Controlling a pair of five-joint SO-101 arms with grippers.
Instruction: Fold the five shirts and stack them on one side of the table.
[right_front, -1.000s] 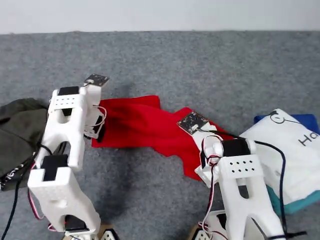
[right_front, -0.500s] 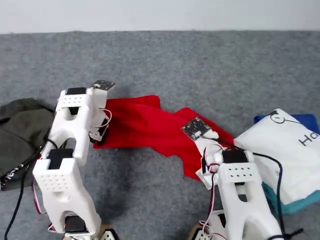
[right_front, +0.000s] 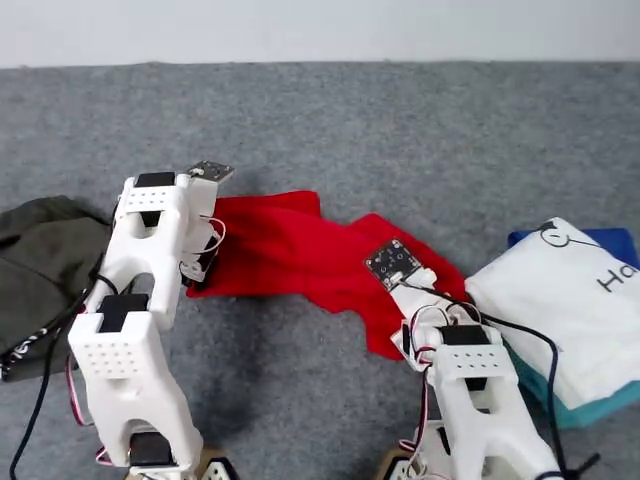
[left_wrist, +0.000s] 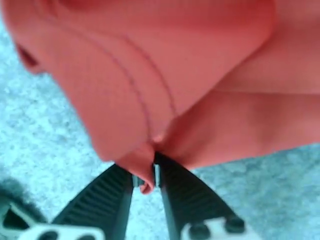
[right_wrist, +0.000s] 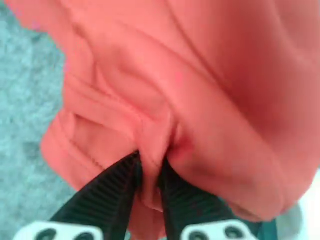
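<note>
while the red shirt (right_front: 290, 250) lies crumpled near the middle of the tabletop (right_front: 400, 130), it is gripped at two places. the left pincer (left_wrist: 145, 177) is clenched on a pinch of hem at the shirt's 9 o'clock edge. the right pincer (right_wrist: 150, 170) is clenched on a fold at its 5 o'clock corner.

step judged: the shirt is being taken up for spreading, and no fold has been made yet. next, both pinched edges would likely need to be lifted and drawn apart so the cloth flattens.

a white folded shirt (right_front: 570, 300) is seen at 3 o'clock on a teal one (right_front: 590, 410), with blue cloth (right_front: 600, 238) beneath. a dark shirt (right_front: 40, 250) is heaped at 9 o'clock.

since a second ago, the left arm has been swung slightly toward 3 o'clock and the right arm drawn back toward 6 o'clock. the red outline is barely altered.
</note>
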